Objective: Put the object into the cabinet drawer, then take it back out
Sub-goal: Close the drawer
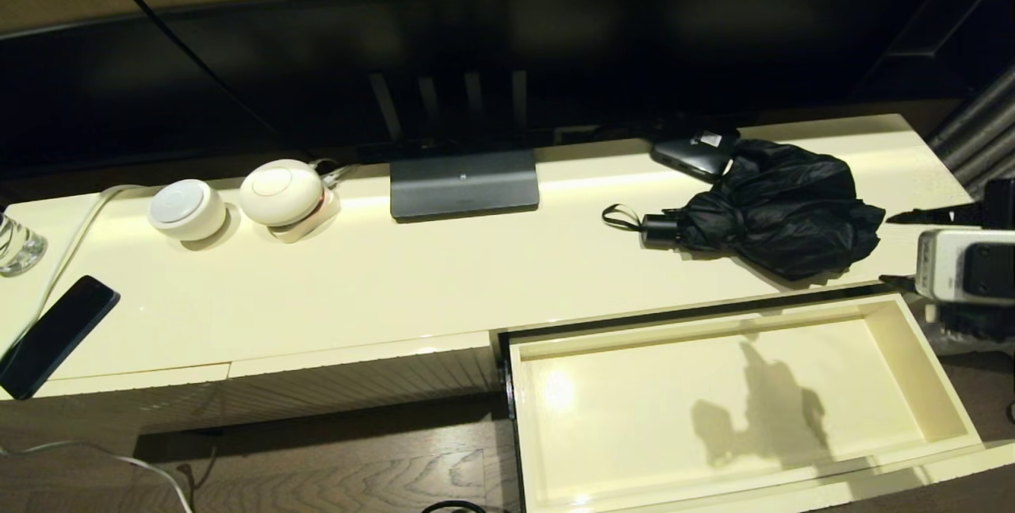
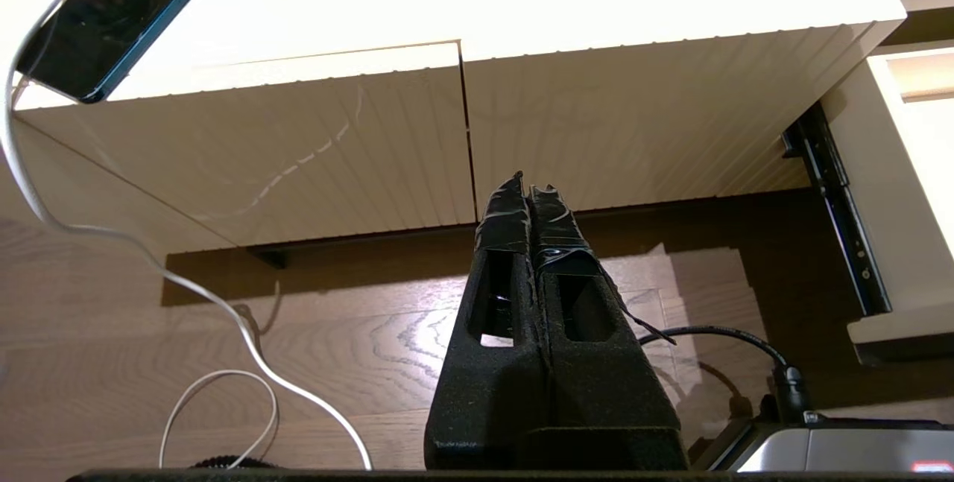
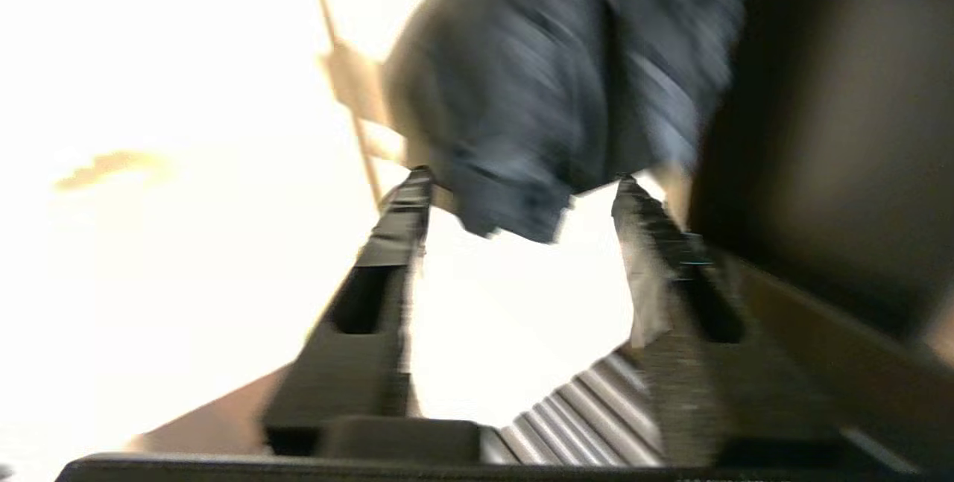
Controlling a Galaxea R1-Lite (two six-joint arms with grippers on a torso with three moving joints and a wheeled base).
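Note:
The black compact umbrella [image 1: 781, 208] lies on the cream cabinet top at the right, with its short handle and wrist loop [image 1: 626, 220] pointing left. In front of it the cabinet drawer [image 1: 698, 327] stands pulled out, its smooth cream interior bare. My right gripper [image 1: 900, 250] is at the right edge of the cabinet top, level with the umbrella's canopy and apart from it. In the right wrist view this gripper [image 3: 522, 184] is open, the bunched fabric [image 3: 566, 80] just beyond its fingertips. My left gripper [image 2: 531, 188] hangs shut and empty, low before the ribbed cabinet front.
A flat black phone [image 1: 55, 334] lies at the cabinet's left end with a white cable [image 2: 149, 258] trailing to the floor. Two white round devices [image 1: 186, 209] and a grey screen base [image 1: 464, 184] stand at the back. A small black labelled box [image 1: 698, 150] sits behind the umbrella.

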